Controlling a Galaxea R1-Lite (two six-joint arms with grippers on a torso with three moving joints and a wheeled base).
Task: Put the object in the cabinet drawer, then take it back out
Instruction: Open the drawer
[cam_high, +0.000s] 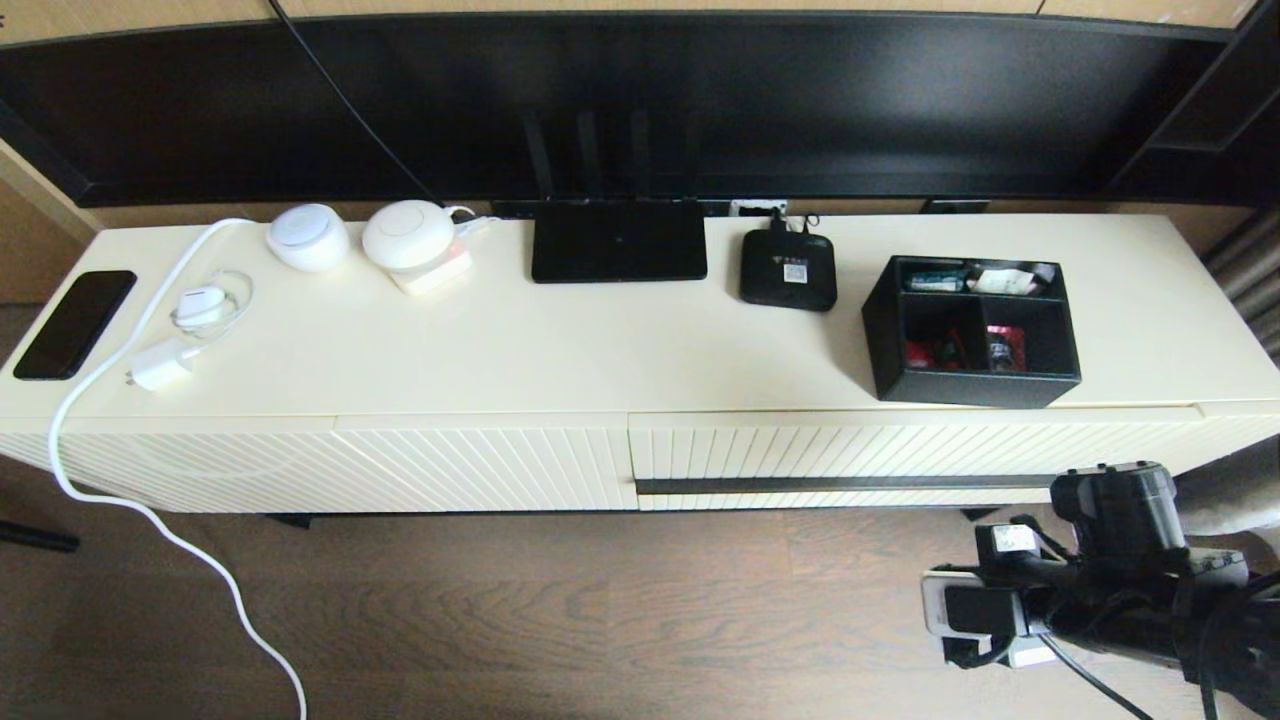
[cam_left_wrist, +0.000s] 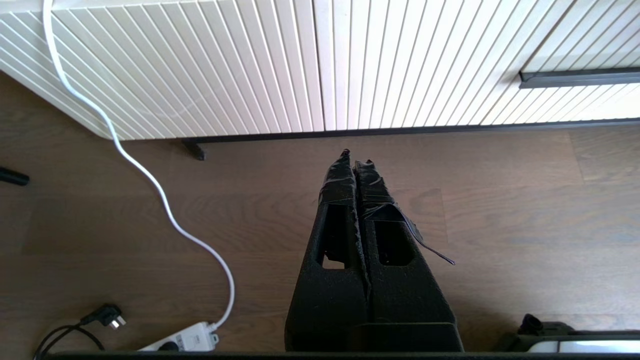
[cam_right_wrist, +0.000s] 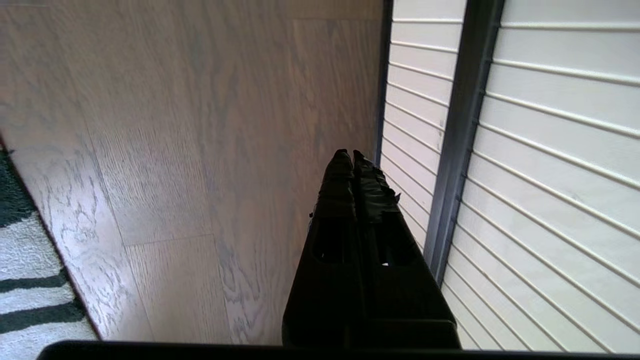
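Note:
The black organiser box (cam_high: 972, 330) with three compartments stands on the cabinet top at the right, near the front edge. Small red, green and white items lie inside it. Below it the cabinet drawer (cam_high: 900, 445) is closed, its long dark handle bar (cam_high: 840, 485) running across the ribbed front. My right arm (cam_high: 1110, 520) hangs low in front of the handle's right end. My right gripper (cam_right_wrist: 351, 152) is shut and empty, close beside the handle bar (cam_right_wrist: 460, 125). My left gripper (cam_left_wrist: 356, 156) is shut and empty above the floor, facing the ribbed front left of the handle (cam_left_wrist: 580, 78).
On the cabinet top stand a flat black router (cam_high: 618, 240), a small black device (cam_high: 788, 268), two white round devices (cam_high: 307, 236), a phone (cam_high: 75, 322) and a charger (cam_high: 160, 365). A white cable (cam_left_wrist: 150, 175) runs to a floor power strip (cam_left_wrist: 185, 340). A rug (cam_right_wrist: 25, 280) lies nearby.

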